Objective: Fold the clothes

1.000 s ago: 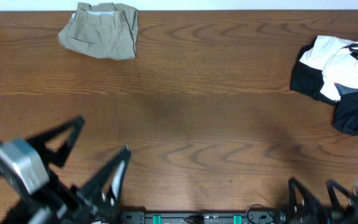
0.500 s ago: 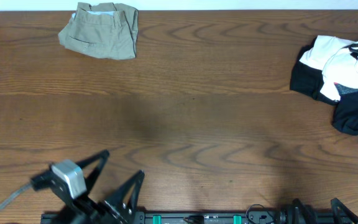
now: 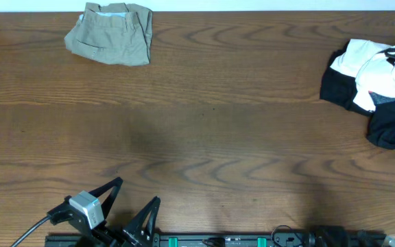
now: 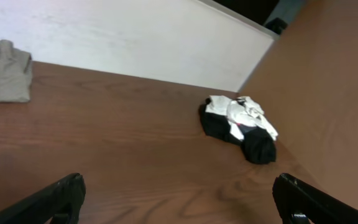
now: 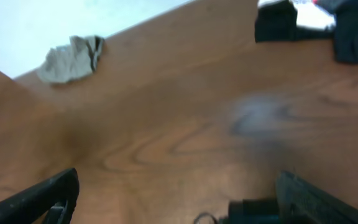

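The khaki garment looks already folded, upper left of the bench; little seems left. Both pairs of jaws stand apart, empty.

A heap of black and white garments lies at the right edge of the frame, in the upper part, on a brown wooden table. The white pieces are on top and the black ones are under and below them. A black bar with green marks runs along the bottom edge.
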{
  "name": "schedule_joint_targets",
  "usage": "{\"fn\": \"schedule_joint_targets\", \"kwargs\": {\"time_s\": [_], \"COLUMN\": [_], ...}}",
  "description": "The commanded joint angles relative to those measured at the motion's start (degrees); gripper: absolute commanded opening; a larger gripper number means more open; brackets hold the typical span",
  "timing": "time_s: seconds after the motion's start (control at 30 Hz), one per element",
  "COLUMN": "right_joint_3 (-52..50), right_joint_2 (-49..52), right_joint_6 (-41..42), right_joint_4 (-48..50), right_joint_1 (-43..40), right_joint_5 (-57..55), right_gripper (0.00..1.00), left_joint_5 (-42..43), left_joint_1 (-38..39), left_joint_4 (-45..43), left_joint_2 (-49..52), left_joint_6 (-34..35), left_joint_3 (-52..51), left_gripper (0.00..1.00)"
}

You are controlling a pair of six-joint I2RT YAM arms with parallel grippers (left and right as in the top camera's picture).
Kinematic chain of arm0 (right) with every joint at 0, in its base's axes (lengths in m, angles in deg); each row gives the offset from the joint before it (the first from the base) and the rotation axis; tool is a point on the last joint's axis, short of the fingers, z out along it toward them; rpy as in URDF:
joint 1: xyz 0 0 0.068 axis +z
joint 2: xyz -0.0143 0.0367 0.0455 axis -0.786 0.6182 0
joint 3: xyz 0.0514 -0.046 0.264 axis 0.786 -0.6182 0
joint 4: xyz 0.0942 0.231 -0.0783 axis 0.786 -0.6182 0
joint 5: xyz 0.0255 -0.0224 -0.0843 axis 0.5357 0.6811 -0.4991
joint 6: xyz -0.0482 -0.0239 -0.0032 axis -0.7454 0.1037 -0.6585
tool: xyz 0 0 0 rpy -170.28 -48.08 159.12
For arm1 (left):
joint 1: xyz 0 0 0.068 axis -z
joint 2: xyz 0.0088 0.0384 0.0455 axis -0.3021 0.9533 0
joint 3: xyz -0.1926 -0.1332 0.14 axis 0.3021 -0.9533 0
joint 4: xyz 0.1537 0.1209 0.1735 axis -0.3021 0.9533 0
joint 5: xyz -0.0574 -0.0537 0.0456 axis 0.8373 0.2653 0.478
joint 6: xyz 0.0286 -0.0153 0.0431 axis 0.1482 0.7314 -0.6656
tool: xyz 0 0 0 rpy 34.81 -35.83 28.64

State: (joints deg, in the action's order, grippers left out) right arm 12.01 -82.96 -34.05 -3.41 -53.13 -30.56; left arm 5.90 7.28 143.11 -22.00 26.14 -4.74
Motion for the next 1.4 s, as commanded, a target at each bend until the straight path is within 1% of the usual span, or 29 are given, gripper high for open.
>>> {"fn": "schedule_joint_targets", "kwargs": {"time_s": [0.0, 0.17, 0.7, 0.83, 0.87, 0.97, 1.07, 1.23, 1.37], "right_joint_3": [0.0, 0.0, 0.0, 0.0, 0.0, -1.3, -4.3, -12.8, -22.3], "right_joint_2": [0.0, 0.0, 0.0, 0.0, 0.0, -0.2, -0.2, -1.0, -3.8], "right_joint_6": [0.5, 0.5, 0.5, -0.8, -0.8, -1.3, -6.2, -11.8, -14.9], "right_joint_4": [-2.1, -5.6, -5.7, -5.1, -3.8, 4.8, 13.5, 26.3, 37.6], "right_joint_1": [-0.1, -0.1, -0.3, -0.2, -0.2, -0.1, -0.1, -0.1, -0.1], "right_joint_5": [-0.6, -0.6, -0.6, -6.5, -7.2, -9.4, -9.6, -9.6, -9.6], "right_gripper": [0.99, 0.99, 0.99, 0.99, 0.99, 0.99, 0.99, 0.99, 0.99], "left_joint_5": [-1.2, -1.3, -1.2, -1.2, -1.2, -1.2, -1.2, -1.2, -1.2], "left_joint_1": [-0.2, -0.2, -0.2, -0.2, -0.2, -0.2, -0.2, -0.2, -0.2], "left_joint_4": [-0.1, -0.1, -0.1, -0.1, -0.1, -0.1, -0.1, -0.1, -0.1], "left_joint_2": [0.1, 0.1, 0.1, 0.1, 0.1, 0.1, 0.1, 0.1, 0.1], "left_joint_6": [-0.5, -0.5, -0.5, -0.5, -0.5, -0.5, -0.5, -0.5, -0.5], "left_joint_3": [0.0, 0.0, 0.0, 0.0, 0.0, 0.0, 0.0, 0.0, 0.0], "left_gripper": [0.98, 0.98, 0.98, 0.98, 0.98, 0.98, 0.98, 0.98, 0.98]}}
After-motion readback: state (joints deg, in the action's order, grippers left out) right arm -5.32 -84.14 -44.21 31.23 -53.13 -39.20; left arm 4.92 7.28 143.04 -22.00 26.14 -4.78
